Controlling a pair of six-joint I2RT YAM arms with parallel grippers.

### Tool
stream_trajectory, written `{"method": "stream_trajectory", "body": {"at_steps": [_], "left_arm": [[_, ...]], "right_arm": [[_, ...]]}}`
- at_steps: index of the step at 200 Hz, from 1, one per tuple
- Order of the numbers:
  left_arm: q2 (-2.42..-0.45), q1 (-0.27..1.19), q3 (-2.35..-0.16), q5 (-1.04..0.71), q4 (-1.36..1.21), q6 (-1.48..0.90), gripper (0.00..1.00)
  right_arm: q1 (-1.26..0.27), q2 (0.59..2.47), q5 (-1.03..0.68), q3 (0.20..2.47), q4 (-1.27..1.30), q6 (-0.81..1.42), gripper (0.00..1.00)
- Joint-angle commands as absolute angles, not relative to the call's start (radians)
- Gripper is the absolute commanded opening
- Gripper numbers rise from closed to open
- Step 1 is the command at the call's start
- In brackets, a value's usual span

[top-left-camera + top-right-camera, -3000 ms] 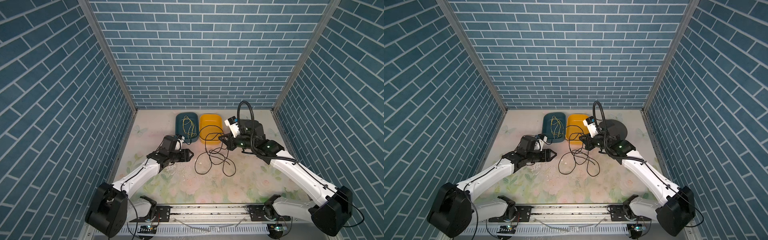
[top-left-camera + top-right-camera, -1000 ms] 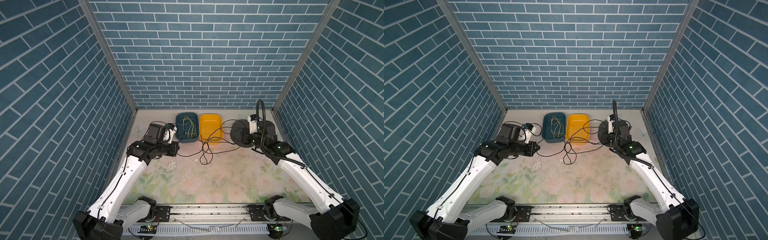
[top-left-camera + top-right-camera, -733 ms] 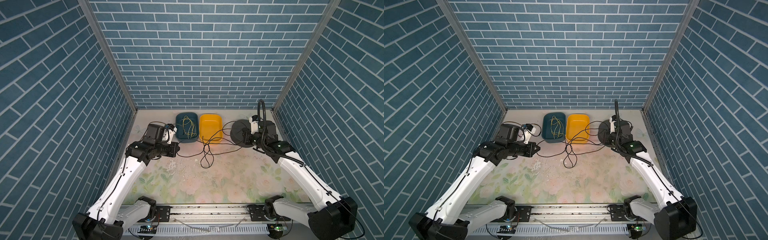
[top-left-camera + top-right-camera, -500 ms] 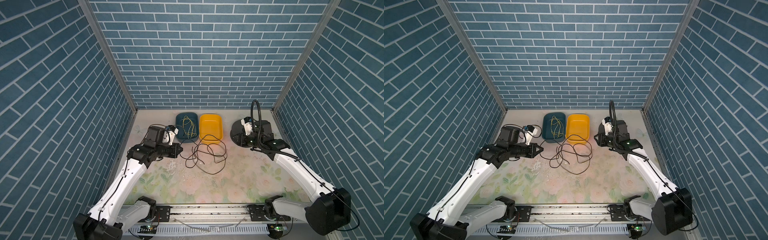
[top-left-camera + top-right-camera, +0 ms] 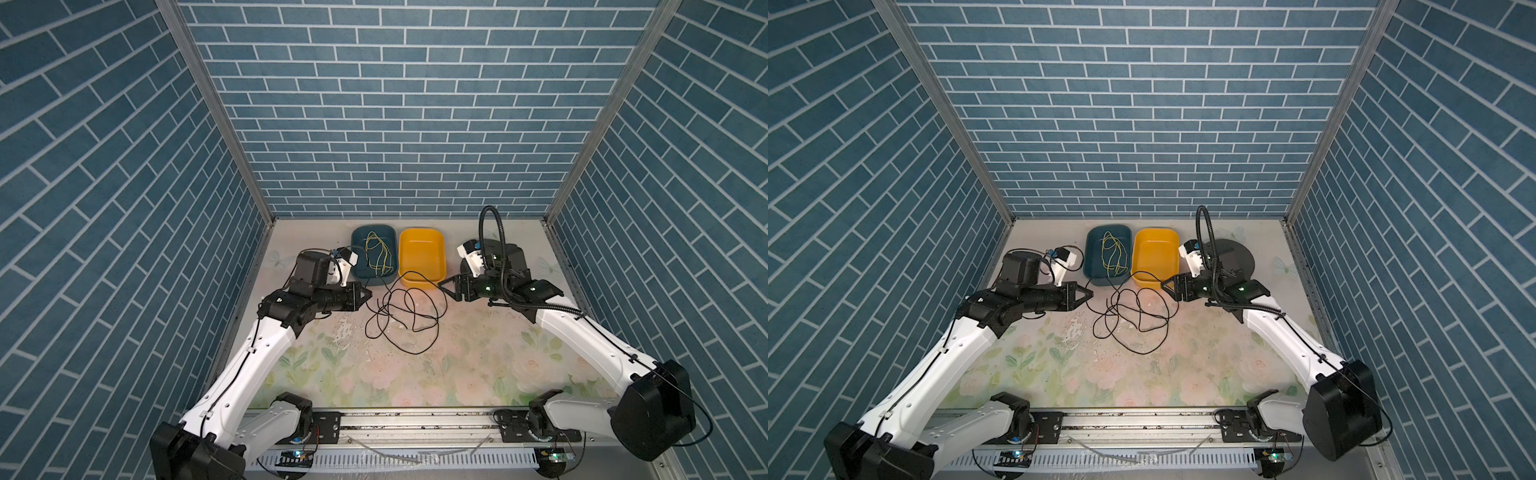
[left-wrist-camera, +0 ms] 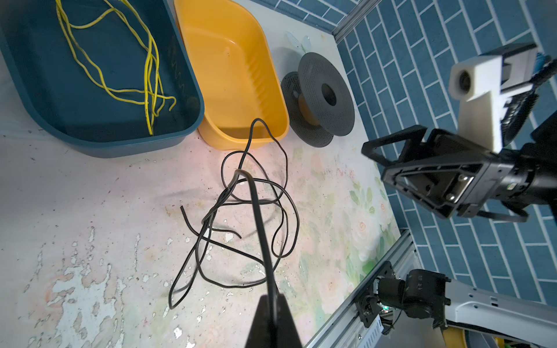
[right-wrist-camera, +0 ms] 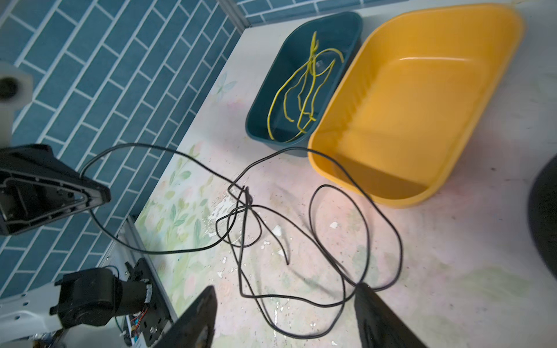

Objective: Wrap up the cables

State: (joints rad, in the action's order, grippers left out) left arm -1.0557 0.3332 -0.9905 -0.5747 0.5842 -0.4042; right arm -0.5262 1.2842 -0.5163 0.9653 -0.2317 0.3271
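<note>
Plainly, the left tool (image 6: pixel 272 304) pinches the cables (image 6: pixel 259 223).

The table (image 5: pixel 374 374) has a pale top with pink flowers and green leaves on it. In some spots the picture has peeled off and left little white flakes.

A yellow tub (image 5: pixel 422 259) sits at the back of the table. A blue tub (image 5: pixel 359 266) sits right beside it on its left, almost touching. A black spool (image 5: pixel 1239 259) stands on the table on the tub's right, close by.

A long, thin black cord (image 6: pixel 256 211) lies in messy loops on the table just in front of the yellow tub. One loop reaches up to the tub's front edge. The loops cross over each other many times.
</note>
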Motion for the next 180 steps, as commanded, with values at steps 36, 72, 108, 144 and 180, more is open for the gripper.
{"method": "stream_trajectory", "body": {"at_steps": [36,72,108,144,180], "left_arm": [[-1.051,0.328,-1.012,-0.588,0.505,-0.511,0.00],[-1.052,0.328,-1.004,-0.575,0.482,-0.550,0.00],[-1.052,0.328,-1.004,-0.551,0.485,-0.575,0.00],[-1.067,0.328,-0.997,-0.570,0.465,-0.613,0.00],[-1.068,0.328,-0.996,-0.577,0.467,-0.628,0.00]], "right_arm": [[-0.667,1.349,-0.557,0.914,-0.049,0.268,0.67],[-0.775,1.378,-0.454,0.919,-0.011,0.146,0.64],[-0.864,1.430,-0.359,0.947,0.032,0.087,0.64],[-0.922,1.511,-0.321,1.011,0.082,0.060,0.63],[-0.960,1.575,-0.201,1.078,0.107,0.046,0.56]]}}
